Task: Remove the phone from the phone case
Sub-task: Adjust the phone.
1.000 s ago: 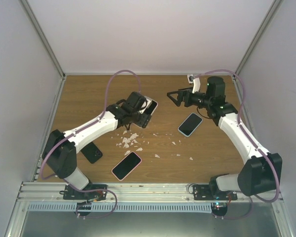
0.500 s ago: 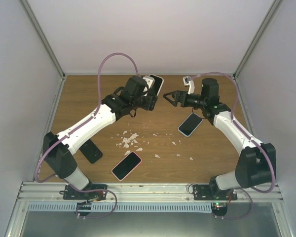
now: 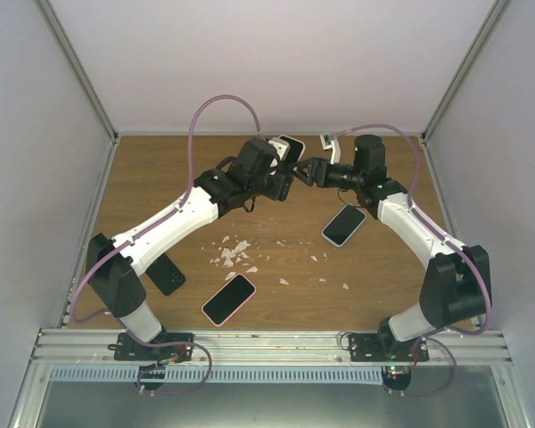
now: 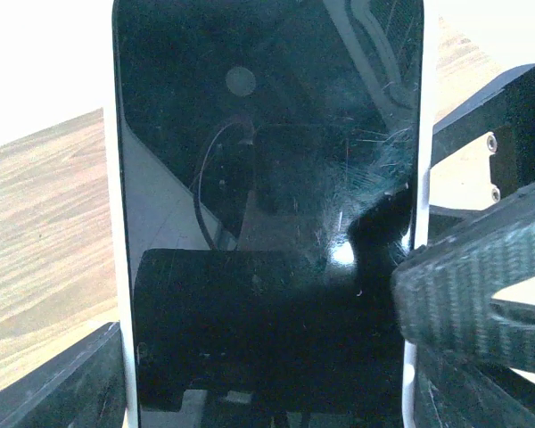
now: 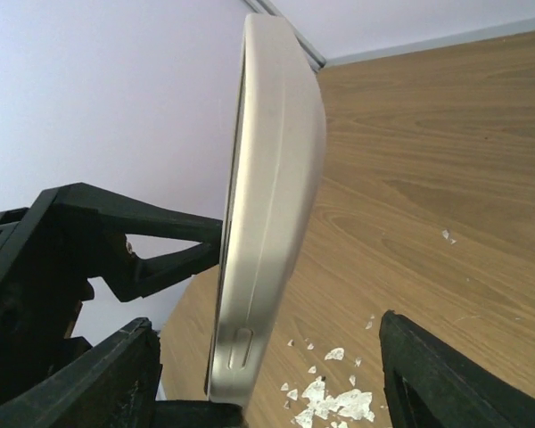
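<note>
My left gripper (image 3: 281,181) is shut on a phone in a cream-white case (image 3: 291,148) and holds it upright, above the far middle of the table. In the left wrist view the black screen (image 4: 267,178) fills the frame, and my left gripper (image 4: 267,357) clamps the case's two long edges. My right gripper (image 3: 308,171) is open right beside the phone. In the right wrist view the case (image 5: 272,196) stands edge-on between the spread fingers of my right gripper (image 5: 267,383), nearer the left finger (image 5: 98,379). I cannot tell whether that finger touches it.
A phone in a pale case (image 3: 343,225) lies on the wooden table (image 3: 160,178) right of centre. A phone in a pink case (image 3: 229,299) lies near the front. A dark phone or case (image 3: 166,274) lies at the left. White shards (image 3: 234,252) are scattered mid-table.
My left arm lifted the cased phone higher and carried it back and to the right. My right gripper moved left until its open fingers straddle the phone.
</note>
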Tool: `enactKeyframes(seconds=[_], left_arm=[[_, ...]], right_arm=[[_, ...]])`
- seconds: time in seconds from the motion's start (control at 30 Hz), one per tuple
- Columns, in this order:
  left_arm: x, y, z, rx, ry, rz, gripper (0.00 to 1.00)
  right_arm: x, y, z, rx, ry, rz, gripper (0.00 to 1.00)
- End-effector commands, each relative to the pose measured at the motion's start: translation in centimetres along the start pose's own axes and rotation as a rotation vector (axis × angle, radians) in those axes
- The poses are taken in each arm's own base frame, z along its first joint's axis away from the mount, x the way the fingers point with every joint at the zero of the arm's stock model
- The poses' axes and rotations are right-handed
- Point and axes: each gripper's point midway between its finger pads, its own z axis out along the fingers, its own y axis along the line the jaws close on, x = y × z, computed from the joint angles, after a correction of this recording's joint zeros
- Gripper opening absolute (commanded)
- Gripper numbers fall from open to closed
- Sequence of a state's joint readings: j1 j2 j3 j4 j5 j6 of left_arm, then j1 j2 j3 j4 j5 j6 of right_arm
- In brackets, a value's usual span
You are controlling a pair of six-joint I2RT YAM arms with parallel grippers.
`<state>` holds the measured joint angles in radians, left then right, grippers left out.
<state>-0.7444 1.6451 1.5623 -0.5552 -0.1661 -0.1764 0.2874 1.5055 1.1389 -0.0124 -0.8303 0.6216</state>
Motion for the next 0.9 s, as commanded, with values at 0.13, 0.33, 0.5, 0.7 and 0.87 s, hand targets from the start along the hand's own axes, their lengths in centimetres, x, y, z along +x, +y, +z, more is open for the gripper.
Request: enactKeyframes(seconds=[0.13, 0.33, 0.5, 0.7, 0.87], left_arm=[[-5.3, -1.5, -2.0, 0.002, -0.172, -0.026, 0.74], [-6.0, -1.9, -1.8, -0.017, -0.185, -0.016, 0.74], [-5.6, -2.0, -1.4, -0.022, -0.172, -0.017, 0.74], [-4.9, -2.2, -1.7, 0.001, -0.16, 0.007, 0.87], [-4.4, -3.2, -2.7, 0.078, -0.153, 0.053, 0.99]], right_arm=[[-1.1, 1.1, 0.6, -0.048, -0.015, 0.012, 0.51], [-0.9, 1.2, 0.7, -0.064, -0.013, 0.033, 0.34], [-1.0, 1.4, 0.4, -0.065, -0.018, 0.029, 0.17], [-1.9, 1.0, -0.7, -0.06, -0.045, 0.027, 0.04], [-3.1, 1.7, -2.1, -0.075, -0.074, -0.023, 0.01]])
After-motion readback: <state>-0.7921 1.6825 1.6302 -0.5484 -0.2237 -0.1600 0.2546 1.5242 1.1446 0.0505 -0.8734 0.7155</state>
